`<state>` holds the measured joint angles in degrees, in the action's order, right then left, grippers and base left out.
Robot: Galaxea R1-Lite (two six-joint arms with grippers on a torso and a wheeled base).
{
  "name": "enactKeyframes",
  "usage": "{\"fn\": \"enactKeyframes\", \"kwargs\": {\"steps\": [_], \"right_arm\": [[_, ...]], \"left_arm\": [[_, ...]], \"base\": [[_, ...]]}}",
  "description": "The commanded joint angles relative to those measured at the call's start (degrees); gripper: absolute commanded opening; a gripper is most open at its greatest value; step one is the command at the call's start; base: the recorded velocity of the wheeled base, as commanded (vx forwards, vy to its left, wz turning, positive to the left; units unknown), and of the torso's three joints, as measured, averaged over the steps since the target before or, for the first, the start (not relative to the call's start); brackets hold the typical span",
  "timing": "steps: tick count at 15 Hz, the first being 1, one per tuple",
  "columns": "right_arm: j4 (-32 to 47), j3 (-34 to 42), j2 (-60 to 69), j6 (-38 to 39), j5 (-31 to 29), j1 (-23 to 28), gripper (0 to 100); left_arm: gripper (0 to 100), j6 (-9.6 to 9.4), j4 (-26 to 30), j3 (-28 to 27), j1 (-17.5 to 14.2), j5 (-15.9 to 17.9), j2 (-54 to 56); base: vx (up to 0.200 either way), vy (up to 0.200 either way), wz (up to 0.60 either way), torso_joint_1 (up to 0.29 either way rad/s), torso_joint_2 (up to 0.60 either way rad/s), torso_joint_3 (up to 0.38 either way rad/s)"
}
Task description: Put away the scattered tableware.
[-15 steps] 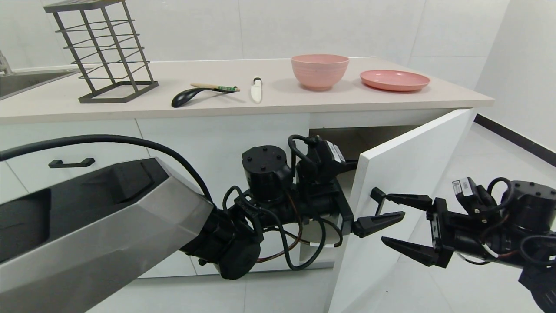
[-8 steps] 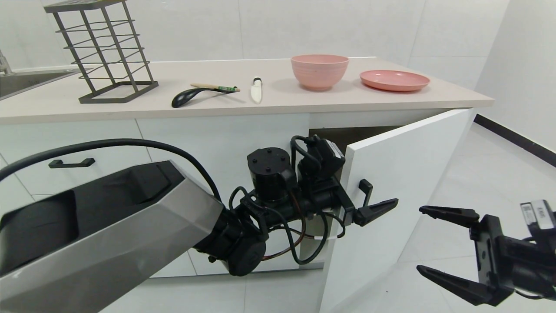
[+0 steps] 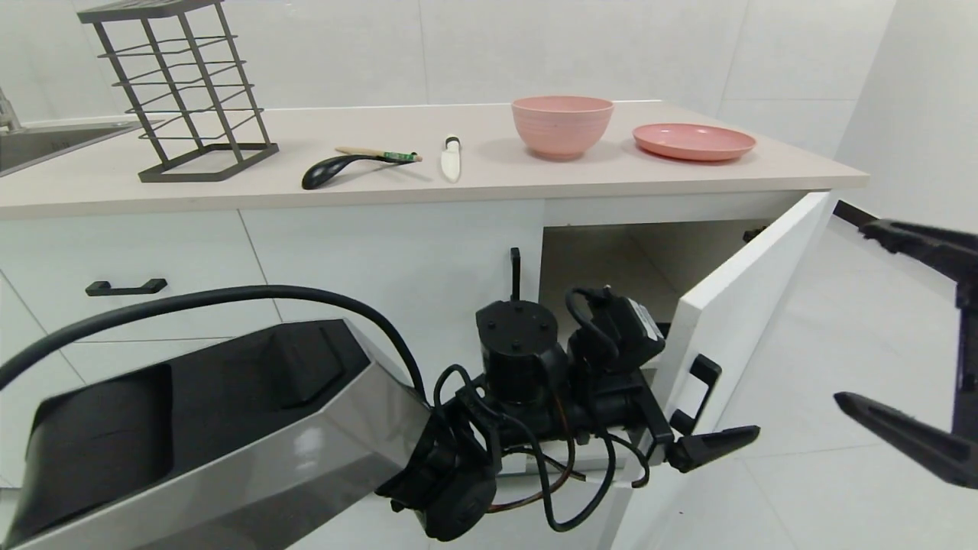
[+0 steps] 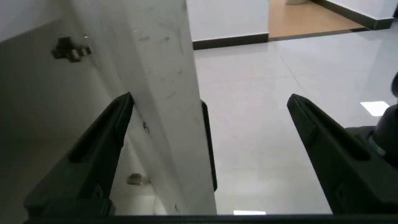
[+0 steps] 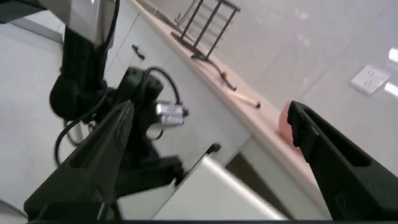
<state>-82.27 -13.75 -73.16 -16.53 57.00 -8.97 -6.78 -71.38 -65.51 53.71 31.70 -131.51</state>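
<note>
White kitchen, pale tiled floor, white cabinets under a beige desk (image 3: 367, 122).

Found the left hand (image 3: 707, 428) nearest, low in front of the cabinets. Noted its fingers apart, astride the free edge of the cabinet door (image 3: 733, 305), one on the inner face and one on the outer, just beside the black door handle (image 3: 699, 386). Clamped on nothing. Could not settle contact between the inner finger and the panel.

Saw the right hand (image 3: 852, 312) farther out, on the door's outer side and well apart from it, fingers spread wide, holding nothing.

Looked past the left hand into the opened cabinet (image 3: 611, 260), with its pale inner walls on show.

Found all the tableware above and beyond both hands, on the desk:
- On the right hand's side, a pink bowl (image 3: 562, 124) and a pink plate (image 3: 694, 140), near each other but apart.
- Toward the left hand's side, a small white utensil (image 3: 451, 160), then a wooden-handled utensil (image 3: 378, 153) lying against a black spoon (image 3: 332, 168).
- Farthest that way, a dark wire rack (image 3: 187, 92) near the sink (image 3: 46, 141).

Judged the step in hand as opening the cabinet for storage, with no piece stowed yet.

Judged the next move as follows:
- Swinging the door wider open with the left hand.
- Lifting a hand clear of the desk's overhang.
- Starting with the plate or bowl, closest to the right hand.
- Probably taking the shallow plate by its rim.
</note>
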Motion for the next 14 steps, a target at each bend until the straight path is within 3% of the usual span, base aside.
{"fn": "enactKeyframes", "kwargs": {"steps": [1,3,6,8,10,12,14], "right_arm": [[0.0,-4.0,3.8,-0.1,-0.1,-0.5,100],[0.2,-7.5,6.5,-0.1,-0.1,-0.3,100],[0.2,-9.1,9.7,-0.3,-0.1,-0.1,100],[0.1,-11.6,11.3,-0.3,-0.1,-0.2,100],[0.1,-15.7,13.5,-0.3,-0.1,-0.2,100],[0.2,-17.8,15.6,-0.3,-0.1,0.0,100],[0.2,-17.5,16.9,-0.3,-0.1,0.6,100]], "left_arm": [[100,0.01,-0.1,-0.2,3.0,-0.1,-0.5],[100,0.01,0.1,-0.5,5.1,-0.1,-1.2],[100,0.54,0.5,-5.9,8.6,-0.1,-4.6],[100,1.94,0.2,-10.5,11.2,-0.1,-7.9],[100,3.09,-1.4,-16.9,15.6,-0.1,-12.2],[100,5.99,-4.3,-22.4,19.7,-0.4,-16.2],[100,7.48,-6.8,-22.5,18.5,-0.7,-16.1]], "base": [[0.0,0.0,0.0,0.0,0.0,0.0],[0.0,0.0,0.0,0.0,0.0,0.0],[0.0,0.0,0.0,0.0,0.0,0.0],[0.0,0.0,0.0,0.0,0.0,0.0],[0.0,0.0,0.0,0.0,0.0,0.0],[0.0,0.0,0.0,0.0,0.0,0.0],[0.0,0.0,0.0,0.0,0.0,0.0]]}}
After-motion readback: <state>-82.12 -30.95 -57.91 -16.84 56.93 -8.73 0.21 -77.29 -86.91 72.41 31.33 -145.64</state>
